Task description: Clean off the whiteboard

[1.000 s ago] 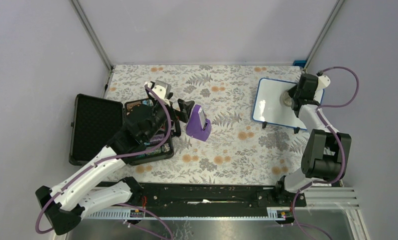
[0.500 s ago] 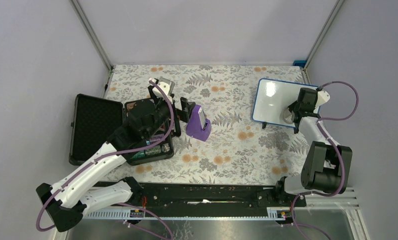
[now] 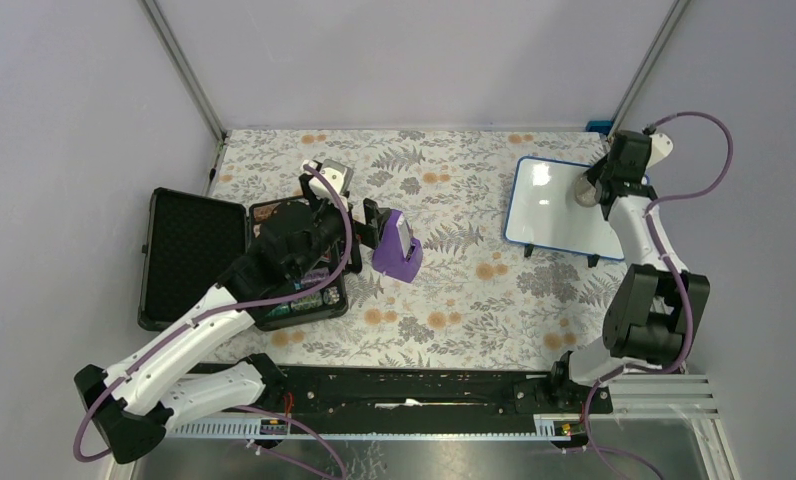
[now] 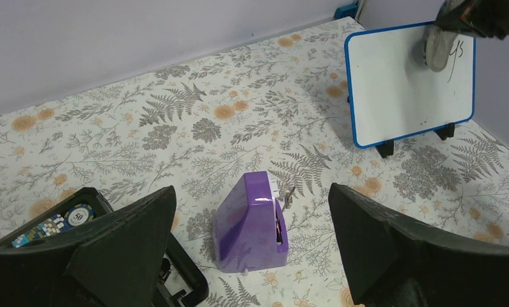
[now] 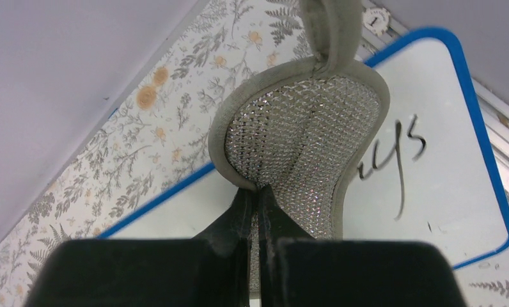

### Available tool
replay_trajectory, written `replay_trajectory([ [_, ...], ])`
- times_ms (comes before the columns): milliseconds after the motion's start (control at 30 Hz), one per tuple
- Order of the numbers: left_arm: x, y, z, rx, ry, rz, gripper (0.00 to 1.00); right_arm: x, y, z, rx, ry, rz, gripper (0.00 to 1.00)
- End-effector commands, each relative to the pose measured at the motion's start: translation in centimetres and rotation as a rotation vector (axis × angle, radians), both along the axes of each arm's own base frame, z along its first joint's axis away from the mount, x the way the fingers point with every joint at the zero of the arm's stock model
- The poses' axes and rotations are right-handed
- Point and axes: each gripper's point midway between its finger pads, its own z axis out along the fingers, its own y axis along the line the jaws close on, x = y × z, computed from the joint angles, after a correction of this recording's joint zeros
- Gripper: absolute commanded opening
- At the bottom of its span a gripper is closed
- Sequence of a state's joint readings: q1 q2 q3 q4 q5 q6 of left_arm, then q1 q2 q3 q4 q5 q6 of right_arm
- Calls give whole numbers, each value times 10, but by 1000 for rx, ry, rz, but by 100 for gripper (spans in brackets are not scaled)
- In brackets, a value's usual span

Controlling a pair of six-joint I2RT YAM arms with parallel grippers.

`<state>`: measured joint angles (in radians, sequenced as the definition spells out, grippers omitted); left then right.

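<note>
The blue-framed whiteboard (image 3: 559,215) stands tilted on small black feet at the table's right. Black handwriting (image 5: 399,153) shows on it in the right wrist view and also in the left wrist view (image 4: 455,54). My right gripper (image 3: 596,190) is shut on a round silver-mesh eraser pad (image 5: 303,137) and holds it against the board's far right part, beside the writing. My left gripper (image 3: 366,232) is open and empty, hovering by a purple box (image 3: 398,247), far from the board.
An open black case (image 3: 189,255) with small items lies at the left. The purple box (image 4: 252,224) stands mid-table ahead of and below my left fingers. A blue block (image 3: 598,127) sits at the far right corner. Metal frame posts rise at both back corners.
My right gripper with the pad has swept from the board's near right part up to its far right part. The left arm has barely moved.
</note>
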<state>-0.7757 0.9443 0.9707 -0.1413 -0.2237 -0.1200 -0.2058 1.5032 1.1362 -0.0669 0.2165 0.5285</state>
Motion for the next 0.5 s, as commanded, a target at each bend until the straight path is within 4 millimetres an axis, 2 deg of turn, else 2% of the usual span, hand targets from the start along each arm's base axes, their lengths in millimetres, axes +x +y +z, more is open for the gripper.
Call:
replay_trajectory([
  [0,-1,-6,14,-28,-38,-27,99,19,-8,18,-22,21,12,0],
  [100,1,-4,15,-32,-46,-14,99,25,-14,16,-34,28,-11,0],
  [200,1,-5,14,-30,-42,-17,99,24,-21,6,-56,60,-41,0],
  [333,1,-3,13,-26,-43,-10,99,14,-23,-18,-43,110,-58,0],
  [467,0,1,14,-42,-46,3,99,-8,-14,-50,-5,179,-47,0],
])
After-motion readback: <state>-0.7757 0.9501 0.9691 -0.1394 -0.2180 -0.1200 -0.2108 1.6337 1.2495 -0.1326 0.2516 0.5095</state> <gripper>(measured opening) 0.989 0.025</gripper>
